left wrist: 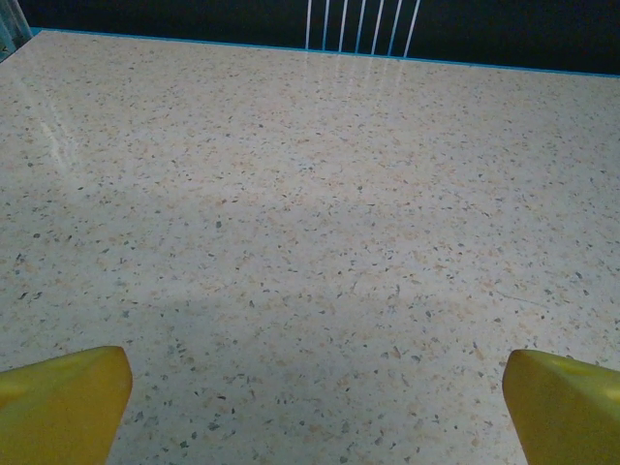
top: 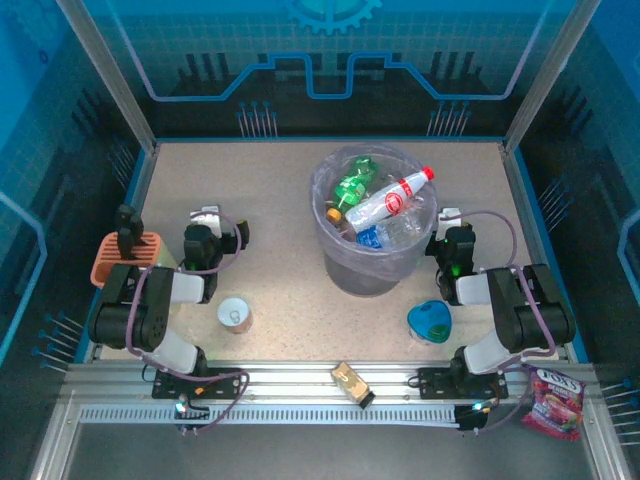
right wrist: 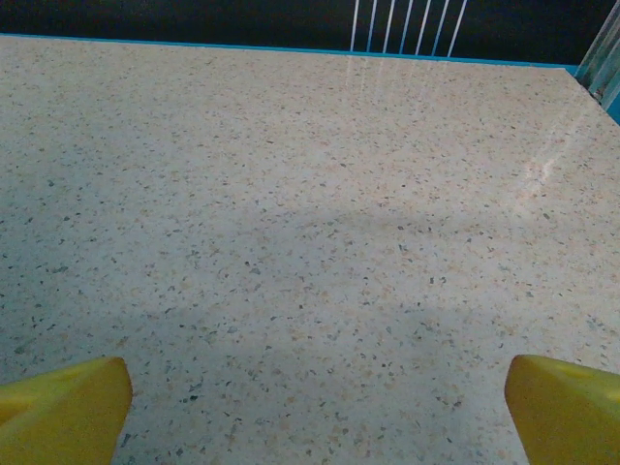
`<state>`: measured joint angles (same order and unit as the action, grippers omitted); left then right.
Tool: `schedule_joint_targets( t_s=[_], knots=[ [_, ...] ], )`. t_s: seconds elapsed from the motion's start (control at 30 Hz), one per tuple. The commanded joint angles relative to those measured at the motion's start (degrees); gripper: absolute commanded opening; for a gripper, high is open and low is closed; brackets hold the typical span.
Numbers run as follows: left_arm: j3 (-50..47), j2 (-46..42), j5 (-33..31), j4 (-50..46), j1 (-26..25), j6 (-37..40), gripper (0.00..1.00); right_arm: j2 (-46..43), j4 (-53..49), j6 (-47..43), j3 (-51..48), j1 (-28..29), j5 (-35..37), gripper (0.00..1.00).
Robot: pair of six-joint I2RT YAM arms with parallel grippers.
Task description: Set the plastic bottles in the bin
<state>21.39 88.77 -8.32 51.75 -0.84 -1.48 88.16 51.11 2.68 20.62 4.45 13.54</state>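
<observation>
- The plastic bottles are heaped inside the bin, which stands about mid-table.
- A green bottle lies at the heap's far left. A clear red-labelled bottle is propped slantwise on top, its red cap over the far-right rim, probably because the pile below holds it up.
- With the bottles lying in the bin, the task is judged finished or nearly so.
- The tin can, the blue dish and the orange basket are set on the table outside the bin, fittingly, since none is a bottle.
- The left gripper is held low over bare table, well to the left of the bin. Its yellow fingertips are spread wide apart, with nothing between them.
- The right gripper is held just right of the bin, its jaws likewise wide apart and empty.
- Both arms are folded close to their bases with the wrists aimed at the far side, a pose judged to be one of rest.
</observation>
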Motion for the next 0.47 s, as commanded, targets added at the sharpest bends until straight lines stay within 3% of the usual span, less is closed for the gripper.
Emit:
schedule_joint_targets(
  t_s=[0.0, 0.43],
  knots=[
    [0.2, 0.1, -1.0, 1.7, -0.3, 0.8, 0.99, 0.1, 2.7, -0.8, 0.8, 0.6, 1.4, 1.00],
    [0.2, 0.1, -1.0, 1.5, -0.2, 0.8, 0.99, 0.1, 2.2, -0.8, 1.0, 0.6, 1.2, 1.00]
  ],
)
